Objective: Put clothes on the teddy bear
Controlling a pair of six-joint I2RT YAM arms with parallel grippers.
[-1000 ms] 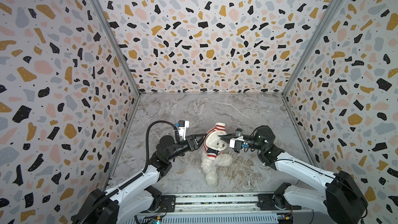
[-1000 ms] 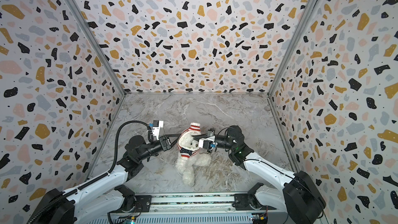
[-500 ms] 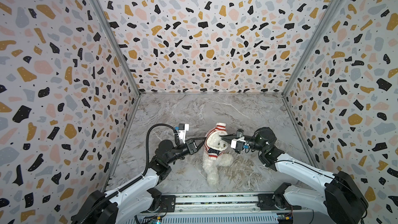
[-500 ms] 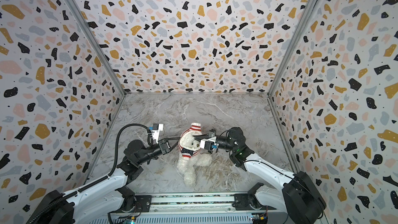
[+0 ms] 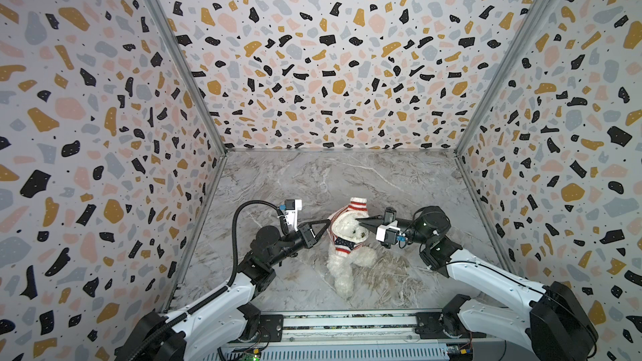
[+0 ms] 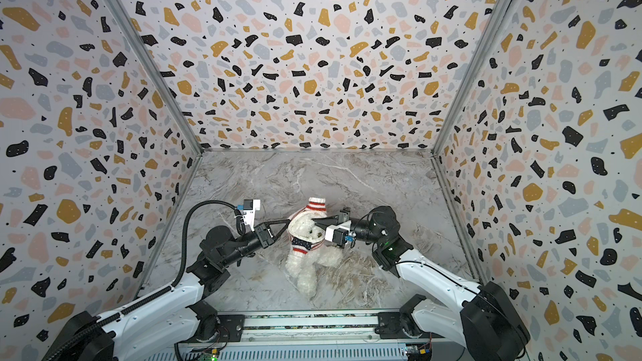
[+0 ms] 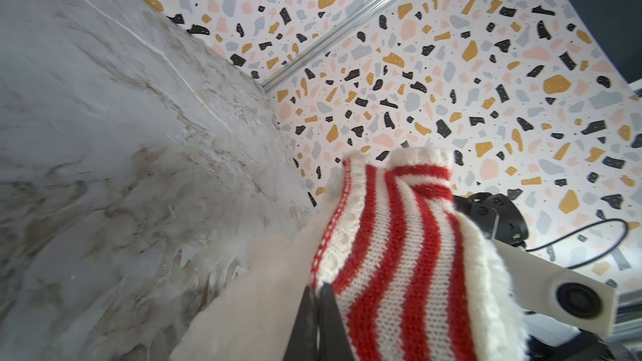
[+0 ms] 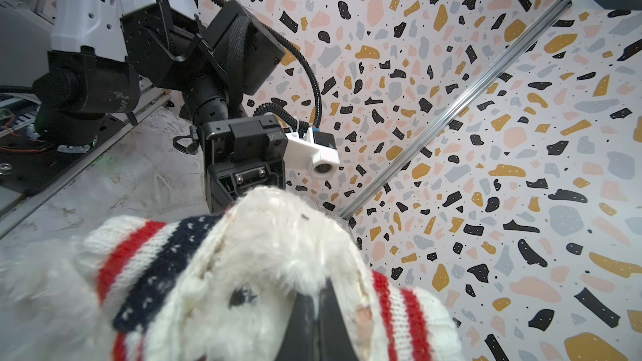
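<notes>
Clenched on the edge of the sweater (image 5: 357,205) bunched around the head of the bear (image 5: 350,230) at mid-bench (image 5: 312,182), the left end effector (image 5: 326,222), and the right end effector (image 5: 361,222), clenched on the head's fur inside the opening, may lose their thin pinches, or drag the bear over, if they pull unevenly.

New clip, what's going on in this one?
Two robot arms are dressing a white teddy bear on the marble table. A red, white and navy knitted sweater is bunched around its head and chest, with the face showing through the opening and the legs bare. The left gripper has its jaws shut on the sweater's edge, and the right gripper has its jaws shut on the fur of the bear's head.
</notes>
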